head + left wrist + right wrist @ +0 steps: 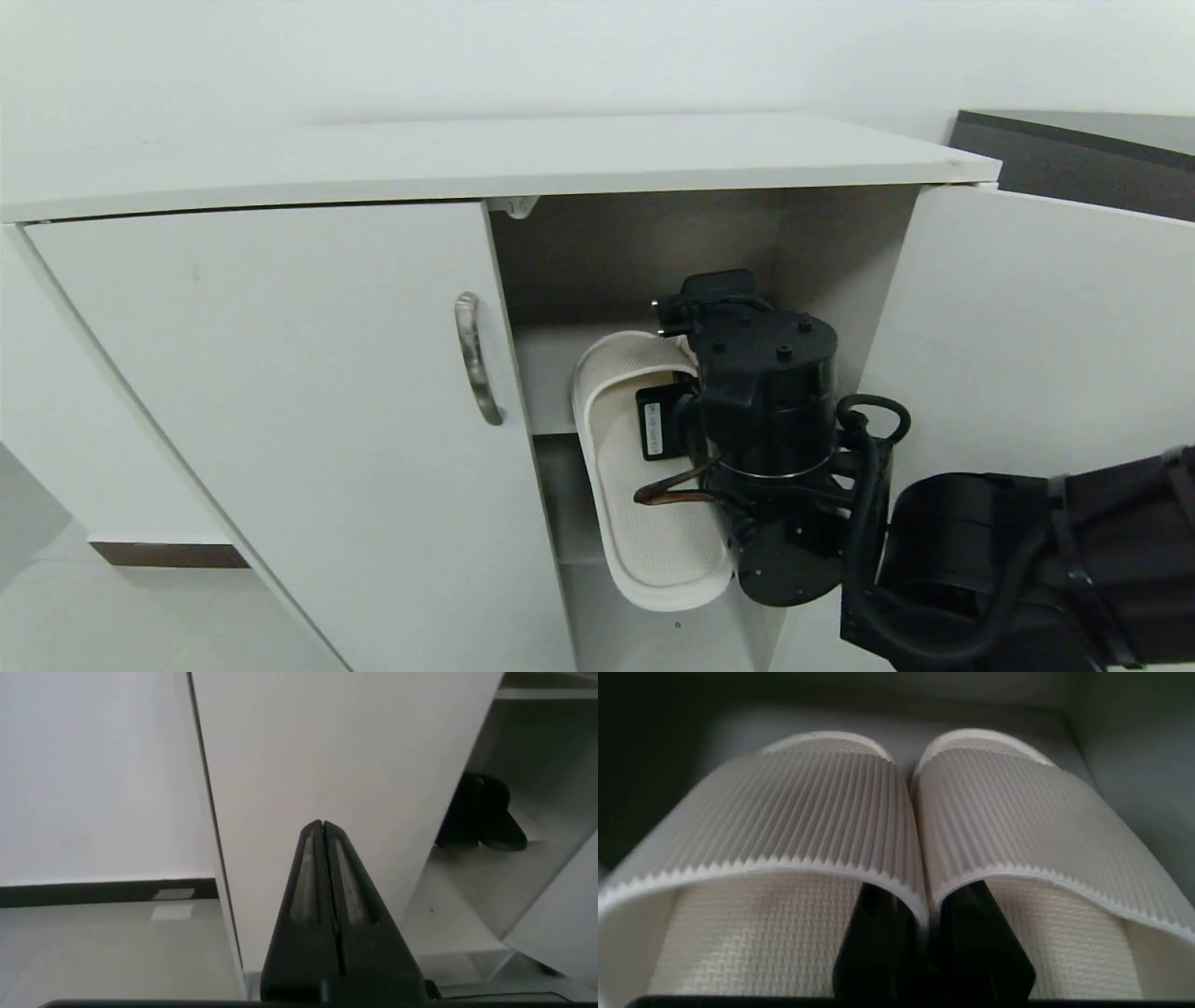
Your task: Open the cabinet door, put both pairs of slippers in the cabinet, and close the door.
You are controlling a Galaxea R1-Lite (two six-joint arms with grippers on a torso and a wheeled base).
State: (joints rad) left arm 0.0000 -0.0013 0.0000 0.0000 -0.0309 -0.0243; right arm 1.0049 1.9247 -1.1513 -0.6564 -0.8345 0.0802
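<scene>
A pair of white ribbed slippers (906, 840) sits pinched together by their inner straps in my right gripper (926, 917), which is shut on them. In the head view the white slippers (644, 485) are held soles down in the cabinet's open right half, beside the middle shelf (551, 378), with my right wrist (766, 401) just to their right. A pair of black slippers (481, 814) rests on a lower shelf inside the cabinet. My left gripper (323, 831) is shut with nothing in it, low in front of the closed left door (346, 747).
The cabinet's left door (280, 420) is closed, with a metal handle (476, 359) at its inner edge. The right door (1027, 327) is swung wide open. A dark counter (1083, 149) stands behind on the right. Pale floor (103, 952) lies left of the cabinet.
</scene>
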